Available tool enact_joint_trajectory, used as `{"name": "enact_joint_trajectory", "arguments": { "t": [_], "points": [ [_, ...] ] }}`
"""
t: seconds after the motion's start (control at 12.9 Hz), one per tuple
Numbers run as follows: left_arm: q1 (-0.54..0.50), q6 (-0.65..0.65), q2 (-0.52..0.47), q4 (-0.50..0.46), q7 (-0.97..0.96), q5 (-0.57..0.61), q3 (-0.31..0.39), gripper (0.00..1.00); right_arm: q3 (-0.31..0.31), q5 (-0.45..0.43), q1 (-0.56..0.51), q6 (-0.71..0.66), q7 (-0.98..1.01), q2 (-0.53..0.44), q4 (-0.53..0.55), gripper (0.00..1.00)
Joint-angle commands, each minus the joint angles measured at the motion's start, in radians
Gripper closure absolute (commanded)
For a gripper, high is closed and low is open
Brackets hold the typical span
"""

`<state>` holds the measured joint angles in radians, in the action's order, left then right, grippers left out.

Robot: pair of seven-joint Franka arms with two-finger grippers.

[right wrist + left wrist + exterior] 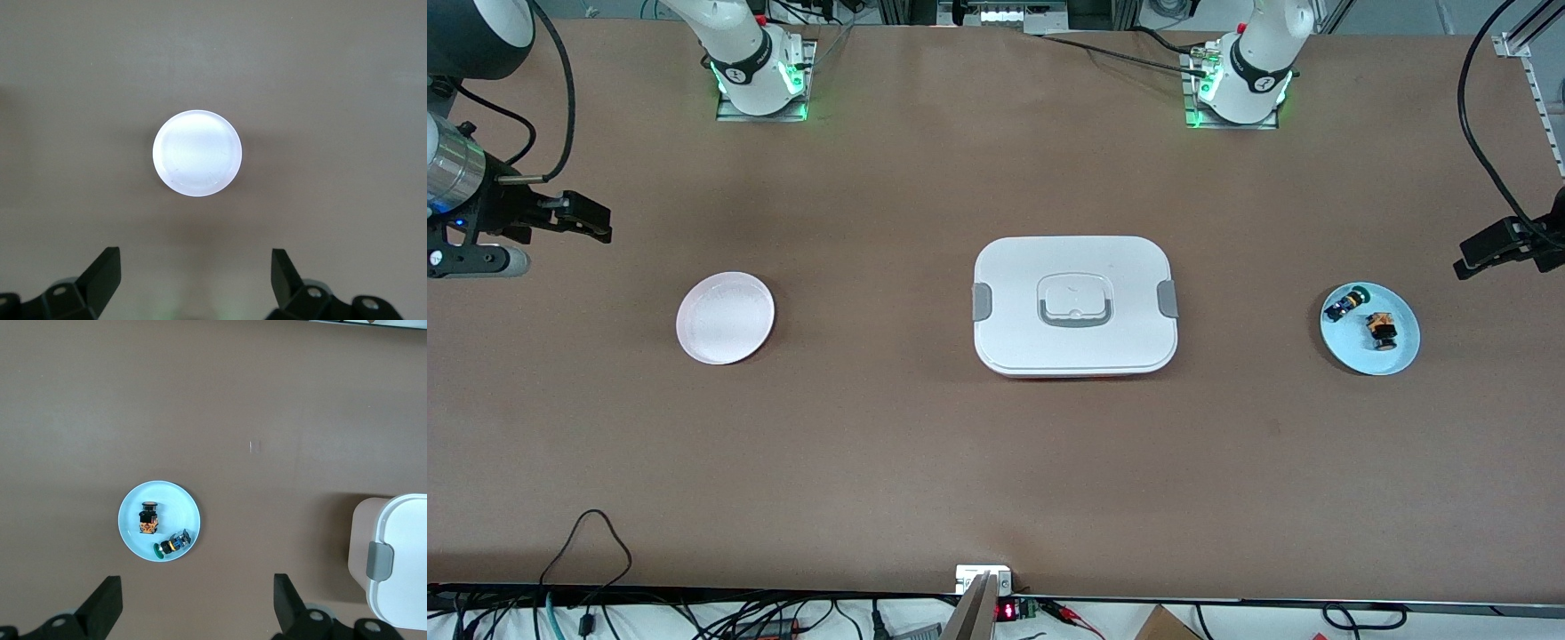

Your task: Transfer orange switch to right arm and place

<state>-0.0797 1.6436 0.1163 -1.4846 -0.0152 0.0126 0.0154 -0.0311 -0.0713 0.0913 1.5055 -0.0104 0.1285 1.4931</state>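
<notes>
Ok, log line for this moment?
stage: not started | orange switch: on blue plate | left gripper: open, above plate | right gripper: open, above white plate

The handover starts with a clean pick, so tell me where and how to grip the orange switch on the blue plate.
Grip the orange switch across its black body, coming straight down from above with the open left tool. It lies on its side on the light blue plate, apart from the blue-and-green part, so there looks to be room for the fingers on both sides.

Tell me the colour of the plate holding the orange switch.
Light blue. The plate shows best in the left wrist view, with the orange switch on it.
</notes>
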Motion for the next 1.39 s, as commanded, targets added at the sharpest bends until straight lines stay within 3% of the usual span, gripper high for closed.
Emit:
{"name": "enact_joint_trajectory", "arguments": {
  "t": [0.0,0.62,1.01,1.32],
  "points": [
    [-0.009,-0.022,0.016,0.027,0.024,-0.002,0.001,0.0,0.002,-0.005,0.001,-0.005,-0.008,-0.026,0.024,0.0],
    [-0.006,-0.007,0.074,0.018,0.082,0.016,0.006,0.0,0.008,-0.004,0.005,-0.013,-0.01,-0.026,0.021,0.0],
    [-0.005,0.171,0.04,-0.247,0.458,0.012,0.003,0.0,0.007,-0.004,0.004,-0.013,-0.01,-0.026,0.021,0.0],
    [-0.055,0.353,0.039,-0.419,0.879,0.012,0.005,0.0,0.007,-0.002,0.004,-0.013,-0.01,-0.026,0.021,0.0]
  ]
}}
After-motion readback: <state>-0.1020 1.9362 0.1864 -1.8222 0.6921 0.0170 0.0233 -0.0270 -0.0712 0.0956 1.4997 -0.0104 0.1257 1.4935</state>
